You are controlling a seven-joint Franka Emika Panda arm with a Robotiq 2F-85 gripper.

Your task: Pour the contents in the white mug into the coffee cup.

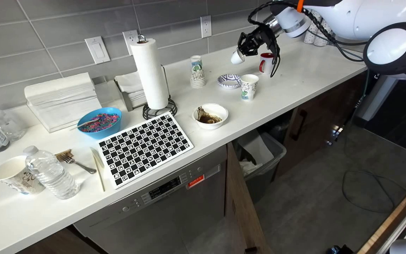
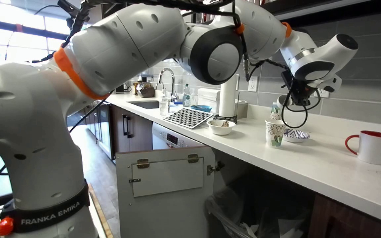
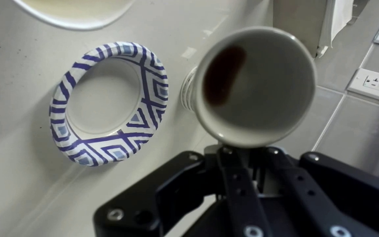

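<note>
The small white mug [image 3: 255,89] is held by my gripper [image 3: 248,149] and shows tilted in an exterior view [image 1: 237,57]. Dark brown liquid [image 3: 224,77] pools at one side inside it. The fingers are shut at the mug's near side; the exact grip is hidden beneath the rim. The mug is in the air above the counter, near the patterned paper plate [image 3: 151,85]. No red cup with a white top edge shows; the coffee cup is in my gripper. A white mug with red inside and red handle [image 2: 374,148] stands upright on the counter, also in an exterior view [image 1: 267,65].
A paper cup with a green mark [image 1: 248,88] stands beside the plate. Stacked paper cups [image 1: 198,72] are near the wall. A bowl with brown remains [image 2: 221,128], a paper towel roll [image 1: 150,74] and a checkered board [image 1: 146,146] are further along. A cabinet door [image 2: 165,185] is open below.
</note>
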